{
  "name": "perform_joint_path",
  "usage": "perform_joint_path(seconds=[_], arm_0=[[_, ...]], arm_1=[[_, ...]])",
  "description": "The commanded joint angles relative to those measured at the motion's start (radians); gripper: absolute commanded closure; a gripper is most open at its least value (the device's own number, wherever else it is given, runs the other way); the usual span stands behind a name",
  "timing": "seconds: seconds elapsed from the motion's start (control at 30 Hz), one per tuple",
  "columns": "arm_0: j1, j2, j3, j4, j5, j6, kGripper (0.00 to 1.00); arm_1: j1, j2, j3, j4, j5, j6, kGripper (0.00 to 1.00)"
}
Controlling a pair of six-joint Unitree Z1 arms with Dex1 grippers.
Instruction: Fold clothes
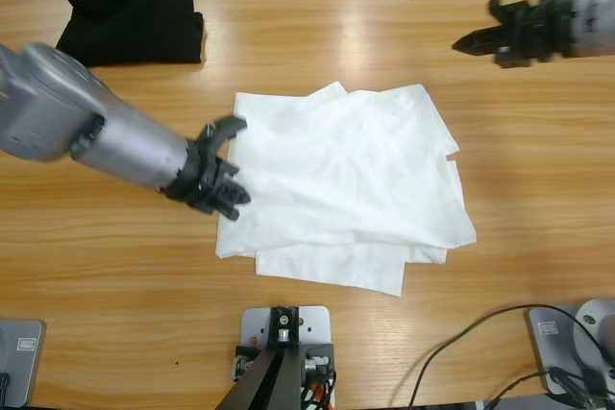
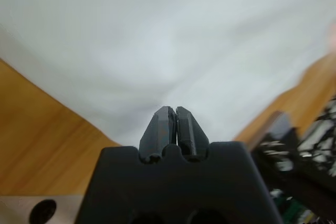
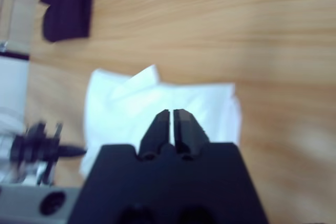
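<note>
White T-shirt (image 1: 351, 184) lies part-folded mid-worktop (image 1: 384, 36): thin, limp, I'd grab a doubled edge. Left claw (image 1: 223, 162) pressed together at its left edge; right claw (image 1: 480, 40) closed, clear.

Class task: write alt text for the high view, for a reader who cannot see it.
A rumpled white T-shirt lies mid-table, the left gripper at its left edge. The right gripper hovers apart, upper right; a folded black garment lies upper left.

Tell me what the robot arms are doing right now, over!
Left gripper shut, at the white T-shirt's left edge. Right gripper shut, up off the shirt. Shirt partly folded. Black folded garment far off, nothing blocking.
</note>
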Motion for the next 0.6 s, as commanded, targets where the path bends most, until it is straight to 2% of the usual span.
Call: perform_joint_path(seconds=[0.03,0.1,0.23,0.3,0.4,0.5,0.57,0.6], arm_0=[[0.102,-0.192,0.007,0.011,0.0,-0.09,0.408],[0.135,-0.219,0.089,-0.022,-0.003,-0.129,0.397],[0.192,-0.232,0.285,-0.188,-0.036,-0.284,0.395],[0.223,-0.221,0.357,-0.277,-0.058,-0.366,0.404],[0.298,-0.169,0.409,-0.368,-0.145,-0.366,0.405],[0.371,-0.088,0.413,-0.393,-0.223,-0.321,0.408],[0.401,-0.027,0.409,-0.437,-0.304,-0.252,0.232],[0.41,0.013,0.397,-0.448,-0.352,-0.238,0.229]], arm_1=[[0.158,-0.263,-0.002,0.344,-0.081,-0.079,0.0],[0.19,-0.286,-0.01,0.413,-0.112,-0.079,0.0],[0.331,-0.311,-0.009,0.46,-0.19,-0.068,0.0],[0.338,-0.353,-0.006,0.463,-0.205,-0.045,0.0],[0.34,-0.413,-0.001,0.511,-0.206,-0.04,0.0],[0.34,-0.448,0.009,0.546,-0.208,-0.039,0.0],[0.34,-0.461,0.011,0.563,-0.213,-0.038,0.0],[0.34,-0.465,0.012,0.568,-0.218,-0.036,0.0]])
